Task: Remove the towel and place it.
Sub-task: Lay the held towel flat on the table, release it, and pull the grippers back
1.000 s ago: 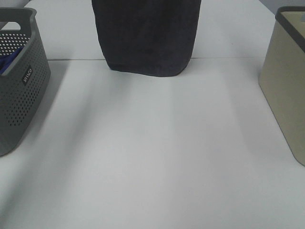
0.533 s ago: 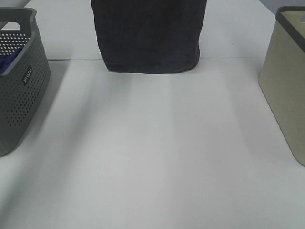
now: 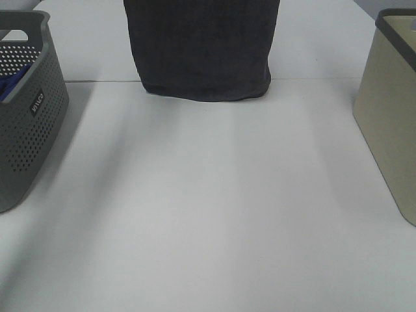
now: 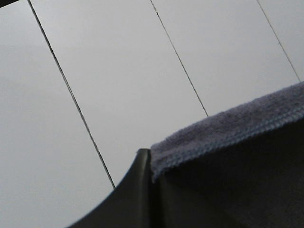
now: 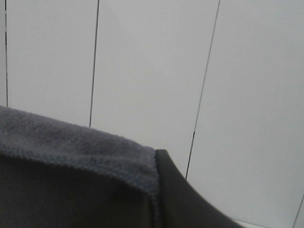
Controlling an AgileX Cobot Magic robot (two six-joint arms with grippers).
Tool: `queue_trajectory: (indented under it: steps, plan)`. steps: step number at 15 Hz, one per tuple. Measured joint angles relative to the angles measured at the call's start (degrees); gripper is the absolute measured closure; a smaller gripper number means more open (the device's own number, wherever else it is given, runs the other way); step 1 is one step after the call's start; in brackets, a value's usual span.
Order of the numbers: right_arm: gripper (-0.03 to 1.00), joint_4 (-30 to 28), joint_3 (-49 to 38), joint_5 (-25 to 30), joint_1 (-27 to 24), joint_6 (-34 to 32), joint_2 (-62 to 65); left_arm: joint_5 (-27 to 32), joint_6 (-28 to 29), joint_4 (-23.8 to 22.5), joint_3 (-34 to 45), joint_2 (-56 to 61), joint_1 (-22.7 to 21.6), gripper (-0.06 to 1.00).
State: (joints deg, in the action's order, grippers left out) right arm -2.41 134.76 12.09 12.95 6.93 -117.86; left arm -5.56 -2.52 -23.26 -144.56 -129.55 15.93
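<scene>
The dark charcoal-grey towel (image 3: 201, 45) hangs straight down at the far middle of the exterior view. Its lower hem rests at or just above the white table (image 3: 208, 208). Its top and both grippers are cut off above the frame there. In the left wrist view my left gripper (image 4: 149, 156) pinches the towel's hemmed top edge (image 4: 228, 133) against a dark finger (image 4: 135, 190). In the right wrist view my right gripper (image 5: 156, 154) holds the other end of the edge (image 5: 71, 137) against its finger (image 5: 180, 194). The white tag is hidden.
A grey perforated basket (image 3: 26, 110) stands at the left edge with a blue cloth (image 3: 8, 88) inside. A beige basket (image 3: 390, 117) stands at the right edge. A seam crosses the table just behind the towel's hem.
The hanging towel has swayed and spread slightly to the right, and its lower hem has evened out. The baskets have not moved.
</scene>
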Motion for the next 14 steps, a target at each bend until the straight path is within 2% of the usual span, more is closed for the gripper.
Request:
queue_trajectory:
  steps: [3,5,9,10,11,14]
  plan:
    - [0.95,0.4,0.0,1.38,0.0,0.0,0.0,2.23,0.0,0.11,0.0,0.0,0.0,0.94]
    - [0.95,0.92,0.0,4.93,0.0,0.0,0.0,8.88,0.0,0.46,0.0,0.0,0.29,0.94]
    - [0.95,3.5,0.0,17.93,0.0,0.0,0.69,27.04,-0.06,4.13,0.0,1.95,2.12,0.94]
    - [0.95,4.3,0.0,22.06,0.0,0.0,1.38,32.66,-0.06,5.16,0.0,3.61,2.64,0.94]
    - [0.95,5.56,0.0,28.02,0.0,0.0,2.52,40.97,-0.34,7.05,0.0,6.36,3.27,0.94]
    - [0.95,7.51,0.0,39.19,0.0,0.0,5.79,57.18,-3.15,11.92,0.0,11.06,3.84,0.94]
